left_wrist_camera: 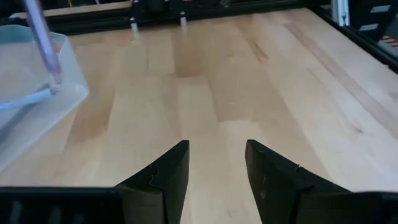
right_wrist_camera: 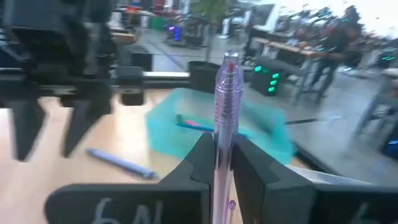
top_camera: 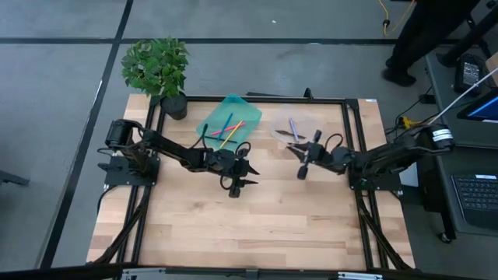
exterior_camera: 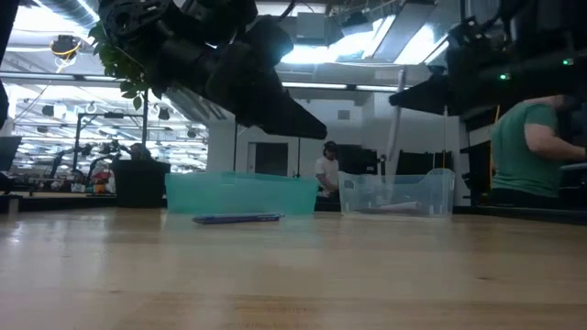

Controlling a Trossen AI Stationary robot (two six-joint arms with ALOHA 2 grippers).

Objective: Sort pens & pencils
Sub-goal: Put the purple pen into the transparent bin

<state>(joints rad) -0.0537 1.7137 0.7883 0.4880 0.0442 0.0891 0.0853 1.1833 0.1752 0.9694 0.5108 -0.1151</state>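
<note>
My right gripper hovers beside the clear tray, shut on a lavender pen. Another lavender pen lies in that tray. The teal tray holds pink, yellow and blue sticks. My left gripper is open and empty, raised over the table in front of the teal tray. A bluish-lavender pen lies flat on the table just in front of the teal tray and also shows in the right wrist view, below the left gripper. My right gripper pinches the lavender pen's barrel between its two fingers. The fingers lie across the pen. The pen is lifted clear and stands nearly upright, with one end well above the fingers and the other pointing down by the clear tray.
A potted plant stands at the table's far left corner, beside the teal tray. The near half of the wooden table is bare wood. A black frame borders the work area. People show in the room beyond the table.
</note>
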